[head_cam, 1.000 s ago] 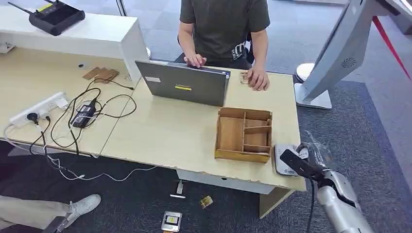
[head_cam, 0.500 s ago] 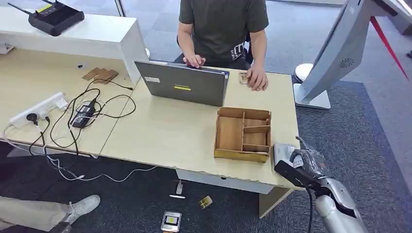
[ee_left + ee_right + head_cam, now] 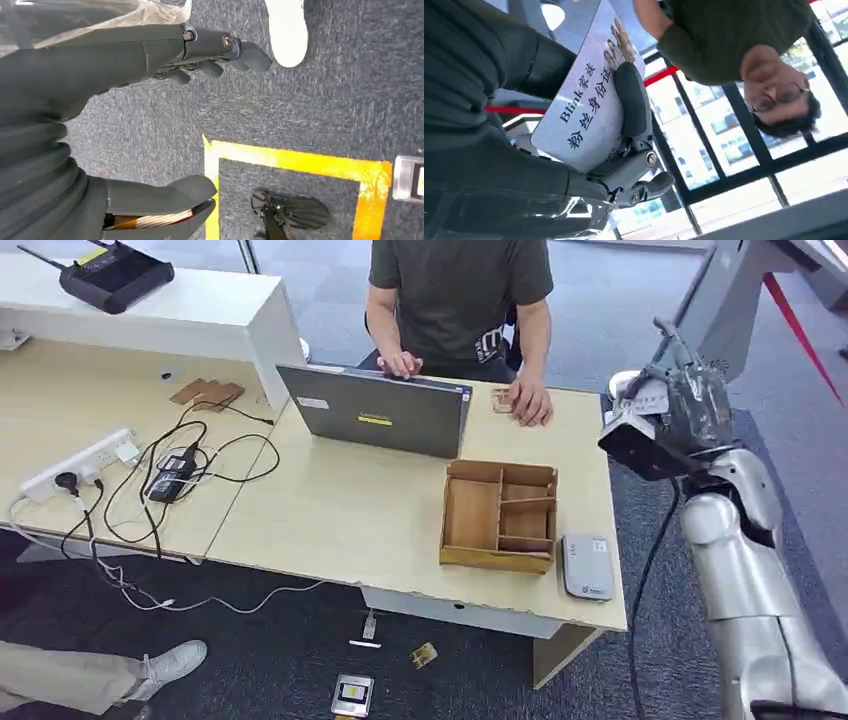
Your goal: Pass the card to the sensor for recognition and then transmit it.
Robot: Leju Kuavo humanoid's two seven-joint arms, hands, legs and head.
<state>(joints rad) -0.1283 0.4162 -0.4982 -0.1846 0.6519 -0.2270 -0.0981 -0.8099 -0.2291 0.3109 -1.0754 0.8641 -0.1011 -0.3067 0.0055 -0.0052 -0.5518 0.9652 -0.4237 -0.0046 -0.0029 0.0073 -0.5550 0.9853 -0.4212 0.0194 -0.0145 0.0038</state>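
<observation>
My right hand point(image 3: 676, 405) is raised beyond the table's right edge, level with the far end of the table point(image 3: 340, 510). It holds a pale card point(image 3: 648, 397). Up close, the card point(image 3: 586, 107) bears black printed characters and is pinched between the thumb point(image 3: 633, 102) and the fingers behind it. The grey card sensor point(image 3: 587, 566) lies flat at the table's front right corner, well below and nearer than the hand. A person point(image 3: 455, 290) sits behind the table, one hand point(image 3: 530, 402) resting on it. My left hand point(image 3: 75, 100) hangs over the carpet, fingers apart, holding nothing.
A wooden divided box point(image 3: 500, 516) stands just left of the sensor. An open laptop point(image 3: 375, 412) is in front of the person. A power strip with tangled cables point(image 3: 150, 475) covers the left side. A white kiosk stand point(image 3: 725, 290) rises behind my right hand.
My right hand has lifted from just over the sensor at the table's front corner, up and away toward the person's side, taking the card with it.
</observation>
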